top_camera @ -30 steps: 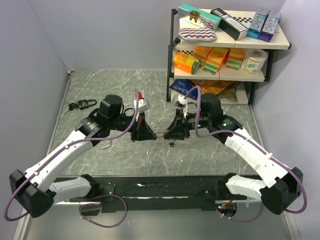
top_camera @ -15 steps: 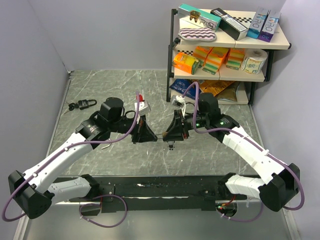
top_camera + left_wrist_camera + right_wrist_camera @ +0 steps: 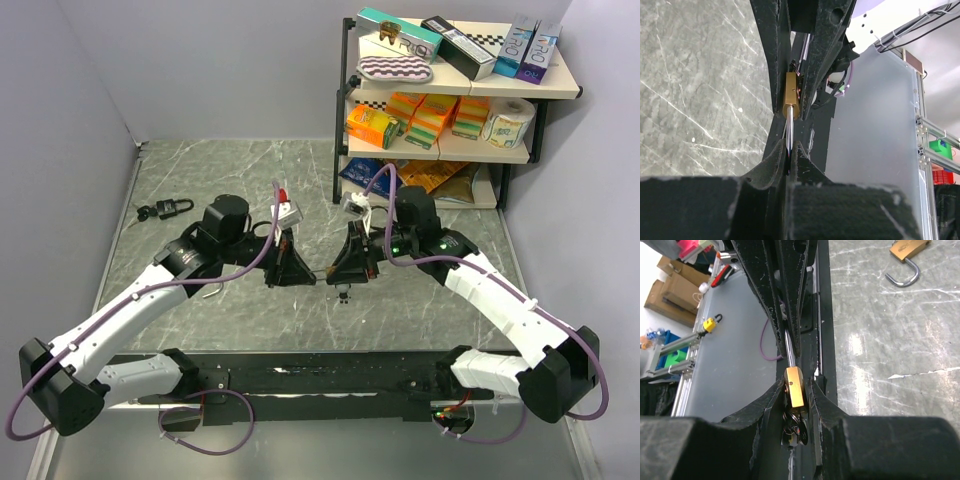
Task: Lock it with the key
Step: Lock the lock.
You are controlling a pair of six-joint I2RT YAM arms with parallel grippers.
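Observation:
A brass padlock (image 3: 794,386) is held in the air between my two grippers, above the middle of the table. My right gripper (image 3: 795,384) is shut on its brass body, and a bunch of dark keys (image 3: 799,426) sits at the body's end between the fingers. In the top view part of the key bunch (image 3: 343,292) hangs below the right gripper (image 3: 338,272). My left gripper (image 3: 789,146) is shut on the lock's silver shackle (image 3: 789,125), which runs straight into the brass body (image 3: 791,95). The two grippers face each other tip to tip, the left gripper (image 3: 303,271) on the left.
A second brass padlock (image 3: 910,251) with an open shackle lies on the marble table under the left arm. A black padlock with keys (image 3: 172,208) lies at the far left. A stocked shelf rack (image 3: 450,90) stands at the back right.
The right gripper has barely moved, and the gap to the left gripper is about the same. Both grips are unchanged.

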